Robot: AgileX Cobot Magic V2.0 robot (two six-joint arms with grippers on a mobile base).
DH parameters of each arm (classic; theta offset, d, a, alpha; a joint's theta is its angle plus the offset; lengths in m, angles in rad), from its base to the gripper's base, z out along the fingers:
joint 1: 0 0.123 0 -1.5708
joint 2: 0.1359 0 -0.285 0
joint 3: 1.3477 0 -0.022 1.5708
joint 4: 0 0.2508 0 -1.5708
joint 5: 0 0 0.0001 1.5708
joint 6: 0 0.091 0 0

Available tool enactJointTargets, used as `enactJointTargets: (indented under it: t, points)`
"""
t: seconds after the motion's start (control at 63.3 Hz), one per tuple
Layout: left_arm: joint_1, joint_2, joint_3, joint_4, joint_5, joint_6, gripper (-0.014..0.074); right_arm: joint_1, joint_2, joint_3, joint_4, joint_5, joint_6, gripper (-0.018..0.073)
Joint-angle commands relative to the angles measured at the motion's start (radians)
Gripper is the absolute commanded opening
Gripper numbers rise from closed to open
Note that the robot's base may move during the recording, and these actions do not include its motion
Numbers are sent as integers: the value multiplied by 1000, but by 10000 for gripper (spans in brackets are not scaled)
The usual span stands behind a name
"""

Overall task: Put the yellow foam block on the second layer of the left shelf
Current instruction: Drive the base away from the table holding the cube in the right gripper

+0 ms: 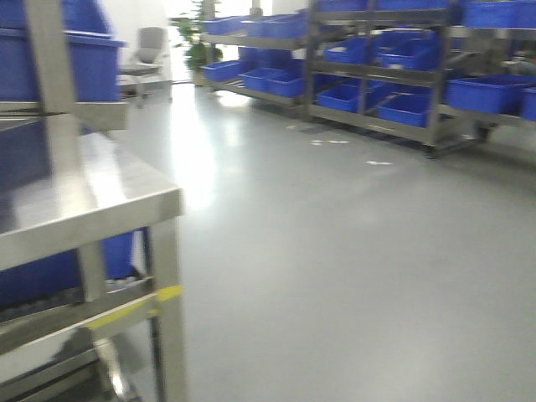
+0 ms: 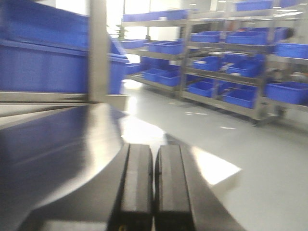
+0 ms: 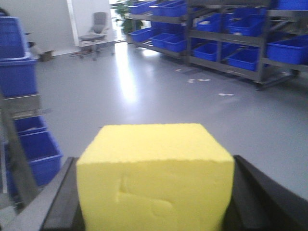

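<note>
Indoors, right gripper (image 3: 156,204) clamps yellow foam block (image 3: 154,168); left gripper (image 2: 154,187) closed near steel shelf (image 2: 62,144).

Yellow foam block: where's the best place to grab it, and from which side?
Grip the block by its two flat, parallel side faces, straight on, as the right gripper does. It is nearly cube-shaped, so the jaws get even contact.

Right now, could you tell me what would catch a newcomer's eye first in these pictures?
The yellow foam block fills the lower right wrist view, held between the dark fingers of the right gripper. Rows of blue bins line metal racks across the grey floor in the front view. A shiny steel shelf stands at that view's left.
</note>
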Motion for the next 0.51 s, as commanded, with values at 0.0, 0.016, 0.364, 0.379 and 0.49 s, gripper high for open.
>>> enactJointTargets:
  t: [0.0, 0.016, 0.364, 0.379, 0.49]
  points:
    - [-6, -18, 25, -4, -90, -5, 136, -8, 4, -28, -14, -94, -6, 340]
    - [-6, -18, 25, -4, -90, -5, 136, -8, 4, -28, -14, -94, -6, 340]
    - [-6, -18, 25, -4, -90, -5, 136, -8, 4, -28, -14, -94, -6, 340]
    - [-6, -18, 25, -4, -90, -5, 136, -8, 4, -28, -14, -94, -6, 340]
    - [-6, -18, 25, -4, -90, -5, 136, -8, 4, -28, -14, -94, -6, 340]
